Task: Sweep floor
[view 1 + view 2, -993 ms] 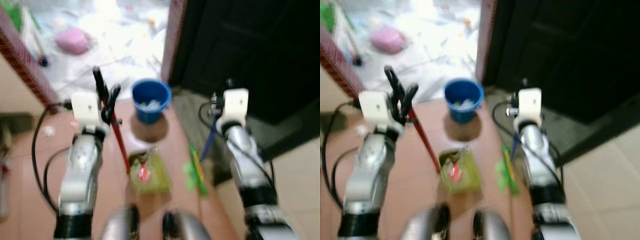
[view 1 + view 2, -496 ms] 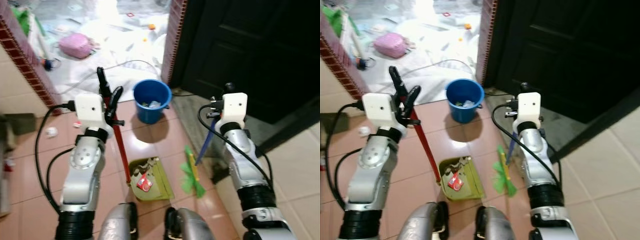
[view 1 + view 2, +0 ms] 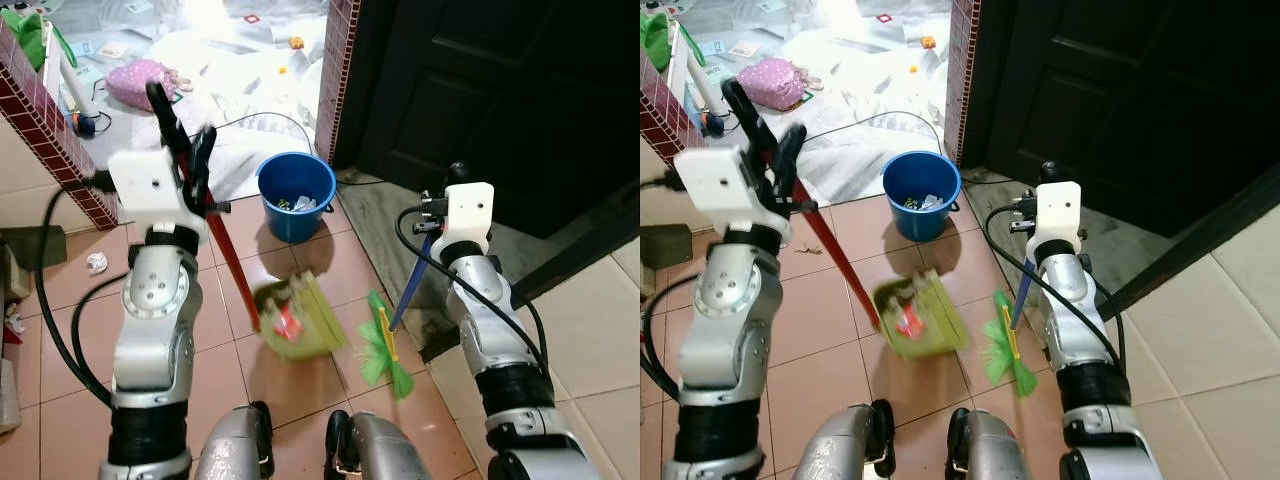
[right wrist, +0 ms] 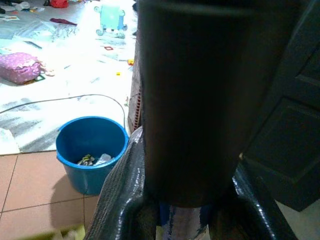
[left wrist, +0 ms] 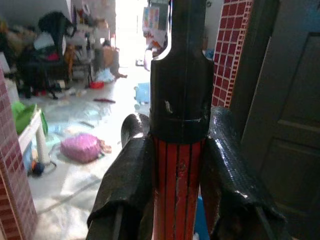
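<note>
My left gripper (image 3: 186, 128) is shut on the red handle (image 3: 236, 272) of an olive-green dustpan (image 3: 298, 320). The pan hangs blurred just above the tiles, with a red scrap of litter in it. In the left wrist view the fingers (image 5: 131, 185) clamp the red handle below its black cap. My right gripper (image 3: 448, 188) is shut on the blue stick (image 3: 410, 292) of a small broom, whose green bristles (image 3: 384, 348) rest on the floor beside the pan. A blue bucket (image 3: 296, 194) with some litter inside stands just beyond the pan.
A dark door (image 3: 480, 90) and a grey stone sill lie to the right. A red-tiled pillar (image 3: 336, 70) stands behind the bucket and a tiled wall (image 3: 48, 128) runs on the left. A crumpled paper (image 3: 96, 262) lies on the tiles. Beyond are a pink bag (image 3: 140, 80), a cable and scattered litter.
My left arm has risen and lifted the dustpan off the tiles, swinging it slightly towards the bucket. The right arm and broom have also shifted.
</note>
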